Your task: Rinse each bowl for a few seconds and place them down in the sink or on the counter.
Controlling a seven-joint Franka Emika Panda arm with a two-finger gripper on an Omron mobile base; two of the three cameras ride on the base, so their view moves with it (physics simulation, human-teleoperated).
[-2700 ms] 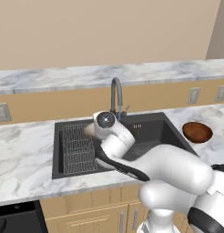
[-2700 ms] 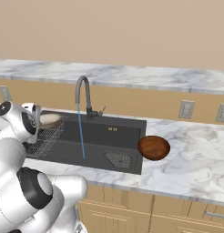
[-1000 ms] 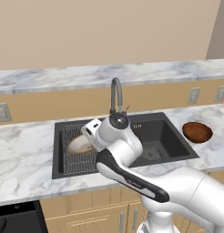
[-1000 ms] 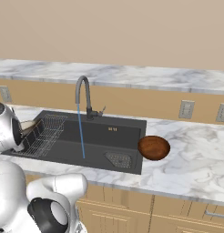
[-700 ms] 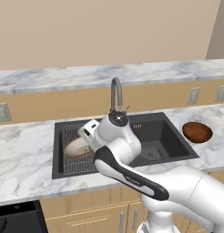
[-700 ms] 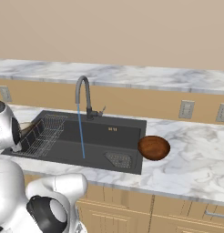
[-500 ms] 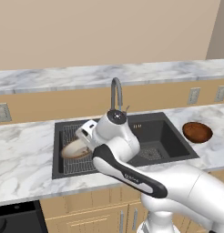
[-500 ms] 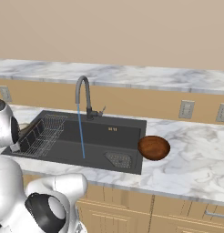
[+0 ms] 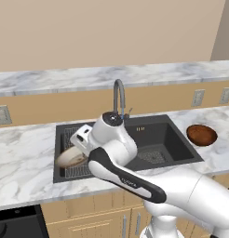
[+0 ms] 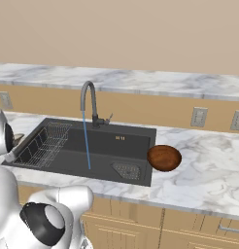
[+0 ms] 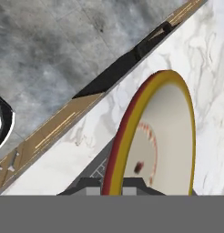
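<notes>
Your arm reaches forward and left from the base, elbow bent, wrist turned down and to the left. The tool [image 9: 75, 149] sits low at the far left of its reach — jaws closed, clamped on the rim of the tan bowl [image 9: 70, 159], which stands tilted on edge.

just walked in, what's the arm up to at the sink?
The arm's pincer is shut on the rim of the tan bowl, holding it on edge low over the wire rack at the left end of the sink. The tap is running, its stream falling into the middle of the basin, well clear of that bowl. The reddish-brown bowl sits on the counter to the right of the sink, not yet picked up.
</notes>
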